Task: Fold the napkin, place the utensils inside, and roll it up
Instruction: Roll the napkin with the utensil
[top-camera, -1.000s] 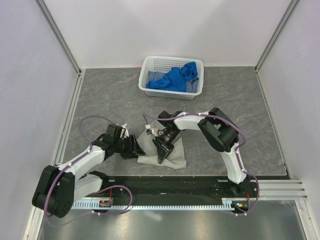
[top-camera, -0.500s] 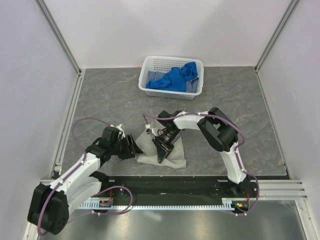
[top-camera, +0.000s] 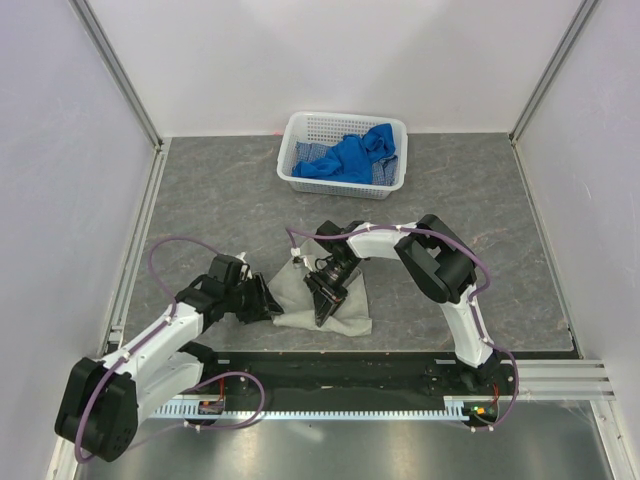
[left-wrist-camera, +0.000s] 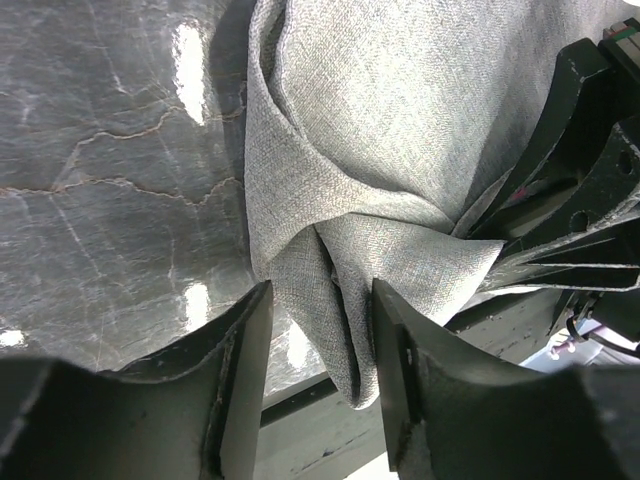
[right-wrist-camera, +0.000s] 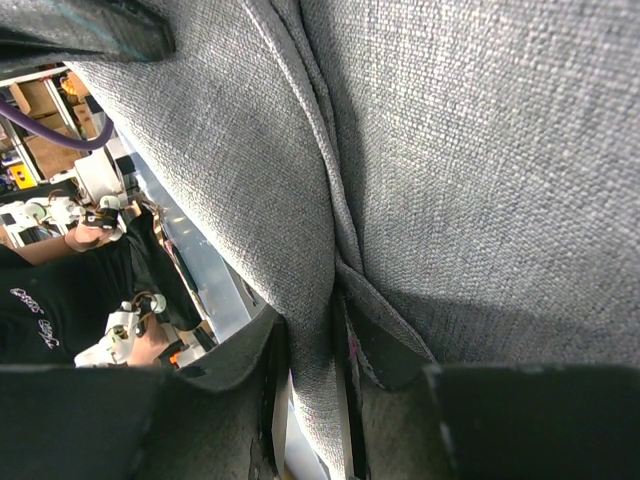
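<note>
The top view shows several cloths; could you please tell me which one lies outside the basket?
The plain light grey-beige cloth napkin, crumpled on the grey table; the bright blue cloths lie in the white plastic basket.

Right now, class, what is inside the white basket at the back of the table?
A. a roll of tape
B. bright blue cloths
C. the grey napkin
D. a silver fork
B: the blue cloths are bunched inside the white basket, while the grey napkin lies out on the table between the two arms.
</note>
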